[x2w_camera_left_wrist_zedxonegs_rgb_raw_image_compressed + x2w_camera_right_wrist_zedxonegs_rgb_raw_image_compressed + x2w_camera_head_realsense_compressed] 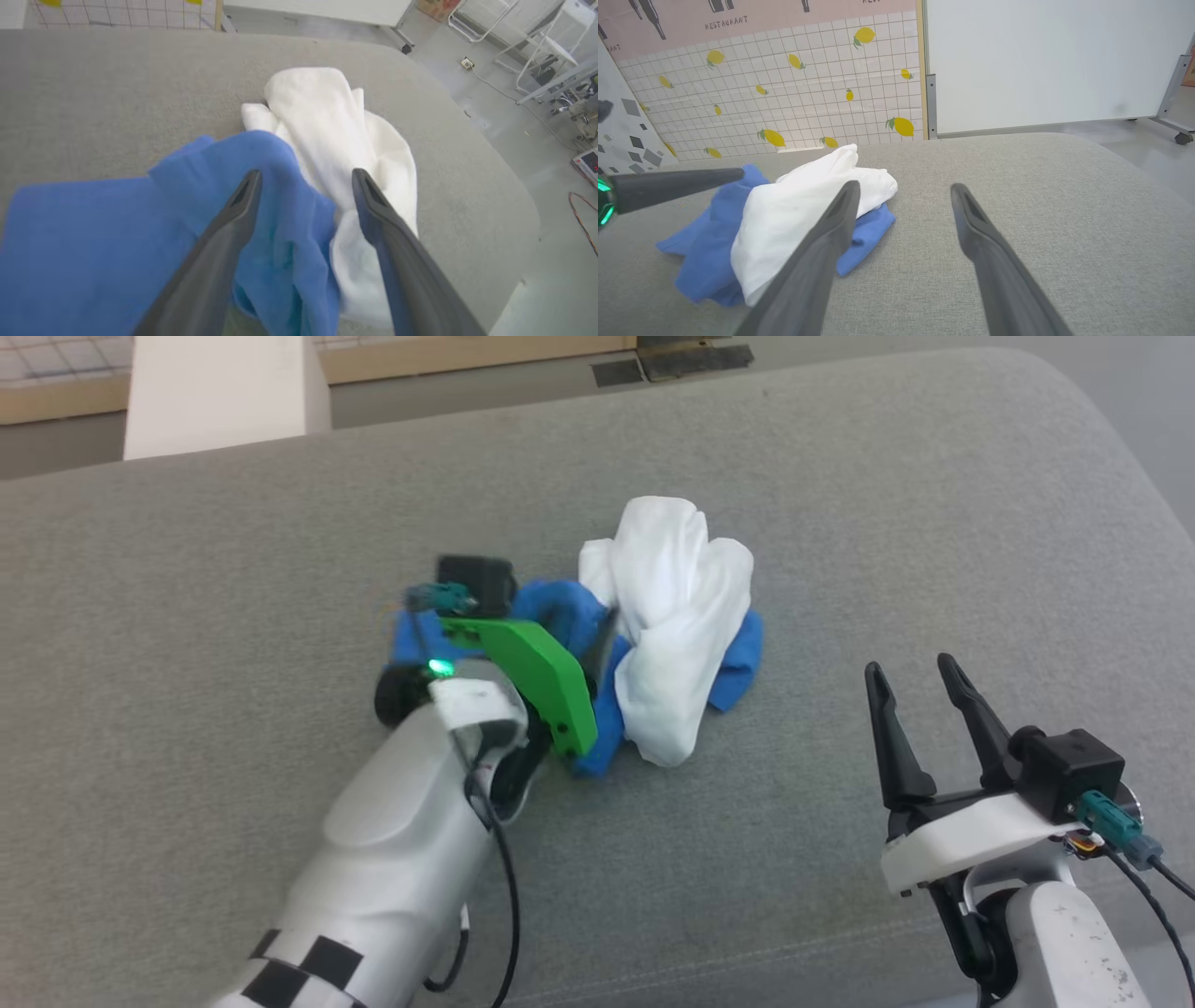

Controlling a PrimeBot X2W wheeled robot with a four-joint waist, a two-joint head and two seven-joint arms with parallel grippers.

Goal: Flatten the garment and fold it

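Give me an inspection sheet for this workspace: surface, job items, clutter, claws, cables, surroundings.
Surface: grey fabric cushion, smooth.
Job's things: shirt crumpled in a heap, white bunched over blue, not flattened yet.
Clutter: nothing seen.
Claws: left claw open at the blue fabric, contact unclear; right claw open, apart from the shirt.
Cables: black cable hanging along the left forearm; wrist cable at the right wrist camera.
Surroundings: lemon-print wall and white board behind the cushion.
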